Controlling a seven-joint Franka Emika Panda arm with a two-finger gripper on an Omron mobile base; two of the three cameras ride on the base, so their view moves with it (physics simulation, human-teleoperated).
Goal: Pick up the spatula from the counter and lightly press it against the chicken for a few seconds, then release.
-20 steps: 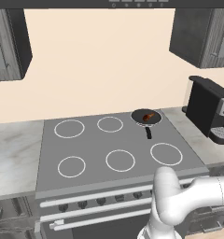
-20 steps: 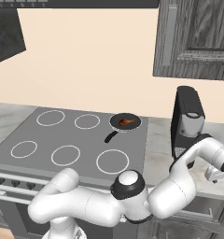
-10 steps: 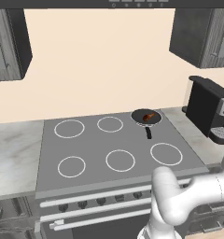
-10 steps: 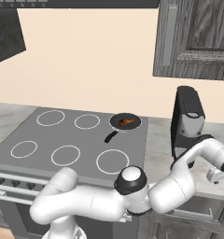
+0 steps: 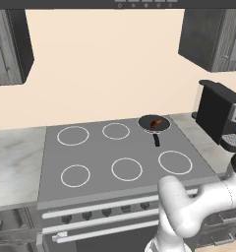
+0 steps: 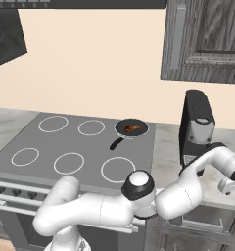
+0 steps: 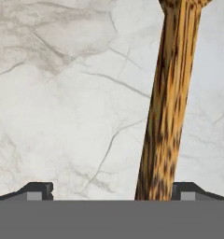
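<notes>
Spatula [image 7: 172,102]: wooden, mottled orange-brown, lying flat on the pale marble table [image 7: 62,93]. We see its handle run away from the pincer [image 7: 112,191] and widen at the far end.

Pincer: released, jaws spread wide, holding nothing. It looks straight down at the table with one fingertip on either side of the handle. We judge this as the setup for a grasp across the handle's width. The handle sits off-centre, just beside one fingertip [image 7: 188,189] and well apart from the other. On closing, that near tip would likely meet the wood first and nudge it sideways. Whether the tips are low enough to catch the handle, we cannot tell.

Coffee machine [image 6: 198,125]: dark, upright, on the same stretch of table and near the hand. It leaves little room for the lift on that side.

Stove [image 5: 115,152]: grey, six ringed burners, beyond the table's edge on the arm's side.

Pan [image 5: 154,124]: small and dark, on a rear burner, well apart from the pincer, its handle pointing toward the front.

Chicken [image 5: 158,122]: a reddish-brown piece inside the pan. We judge the pick-up not yet done, with the carry to the pan and the pressing to follow.
</notes>
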